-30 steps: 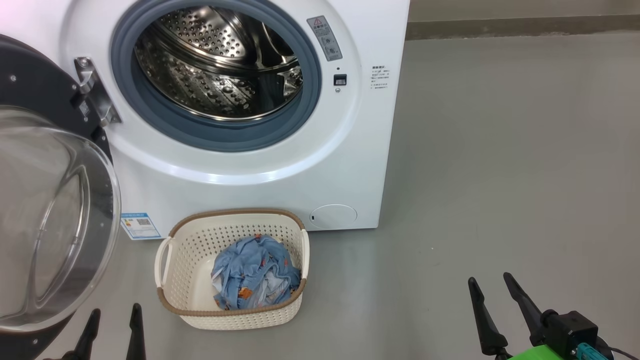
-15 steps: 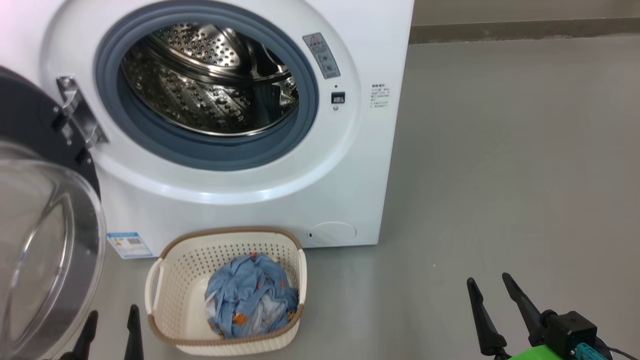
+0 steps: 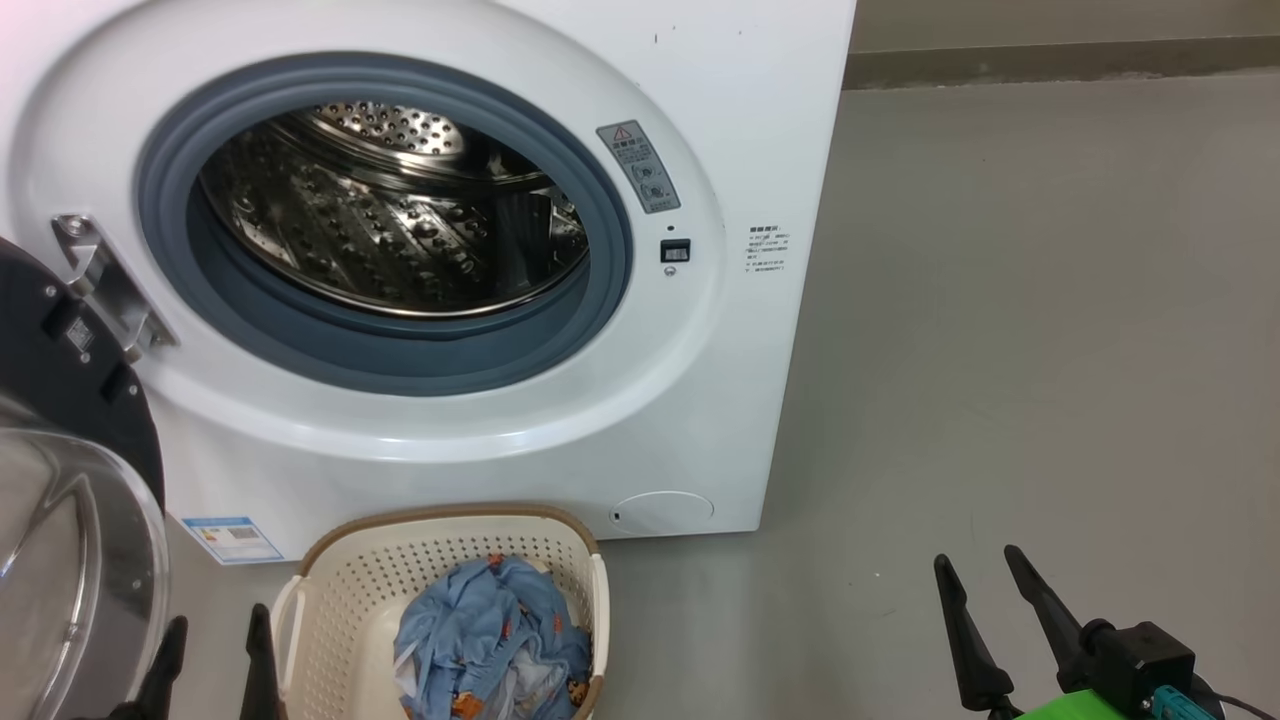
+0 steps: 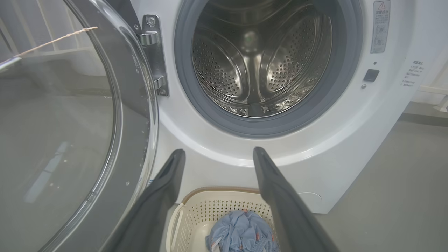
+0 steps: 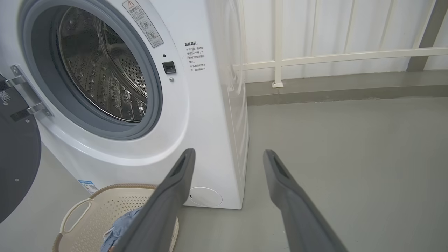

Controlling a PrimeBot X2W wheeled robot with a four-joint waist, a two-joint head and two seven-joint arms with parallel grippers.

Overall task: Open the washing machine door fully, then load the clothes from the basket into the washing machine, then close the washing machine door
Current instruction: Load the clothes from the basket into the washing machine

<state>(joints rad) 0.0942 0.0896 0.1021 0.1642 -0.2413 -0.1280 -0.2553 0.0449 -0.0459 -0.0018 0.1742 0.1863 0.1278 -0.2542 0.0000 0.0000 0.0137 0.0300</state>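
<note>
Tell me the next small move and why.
Probably lower the left gripper toward the clothes in the basket. The washing machine door stands swung open and the drum looks empty. The clothes lie just right of that gripper, whose fingers are spread with nothing between them. The right gripper, also open, sits farther off.

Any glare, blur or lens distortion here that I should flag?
Head view: sharp, with a pink flare in the top left corner over the washing machine and bright glints in the drum. Left wrist view: reflections veil the washing machine door glass. Right wrist view: wide-angle bending of the machine's side edge; the fingers look soft close to the lens.
</note>
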